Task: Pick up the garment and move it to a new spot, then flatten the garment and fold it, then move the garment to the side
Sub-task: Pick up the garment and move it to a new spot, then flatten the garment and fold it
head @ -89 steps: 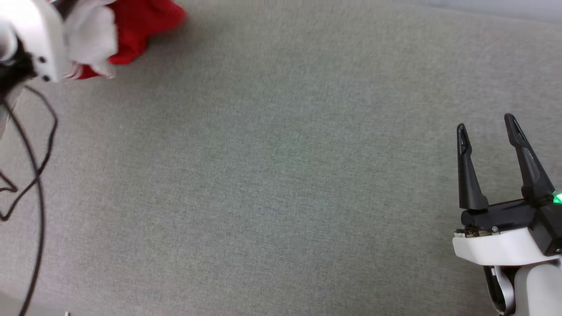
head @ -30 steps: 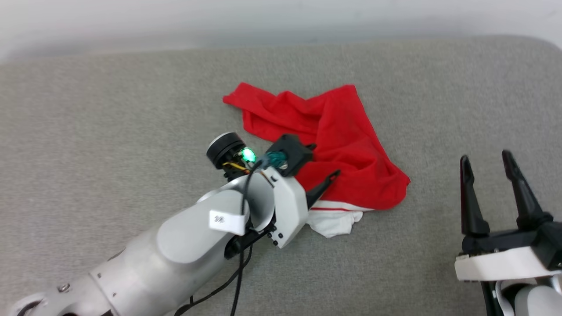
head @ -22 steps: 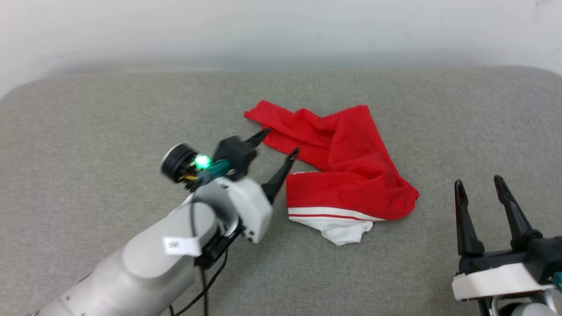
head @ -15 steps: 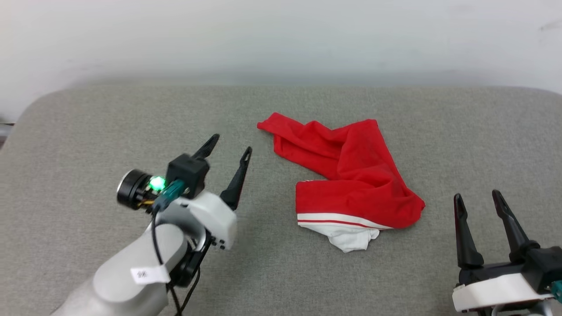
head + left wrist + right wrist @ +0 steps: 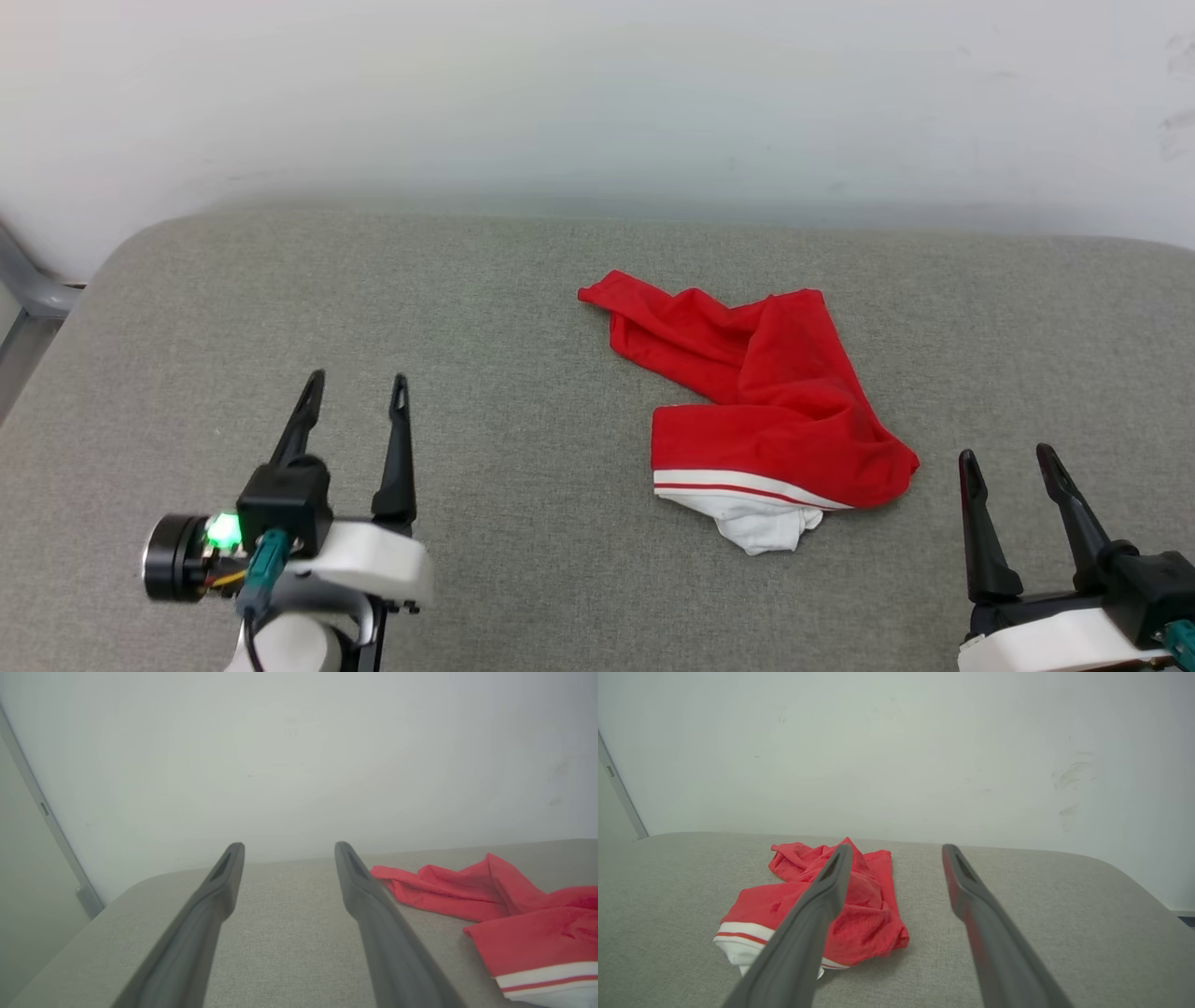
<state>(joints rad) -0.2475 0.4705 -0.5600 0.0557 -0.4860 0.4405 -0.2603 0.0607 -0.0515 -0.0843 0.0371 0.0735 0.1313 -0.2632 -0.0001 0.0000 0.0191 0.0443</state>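
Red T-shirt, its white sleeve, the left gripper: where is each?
red T-shirt (image 5: 794,420), head view, crumpled red body.
white sleeve (image 5: 761,527), head view, middle of the bunched white cloth.
left gripper (image 5: 358,376), head view, midway between its fingertips.

The garment (image 5: 775,392) is thin, matt red cloth with white cloth trim. The tabletop (image 5: 523,299) is covered in coarse grey woven fabric. The left pincer (image 5: 358,376) and right pincer (image 5: 1005,453) look like matt dark plastic. The wall (image 5: 560,93) is smooth and faintly scuffed.

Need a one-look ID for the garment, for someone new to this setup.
Start at the wide grey padded surface below the pale wall. Right of its centre, nearer the right gripper than the left gripper, lies the garment: a crumpled bright red heap with a white-striped band and white tuft at its near edge.
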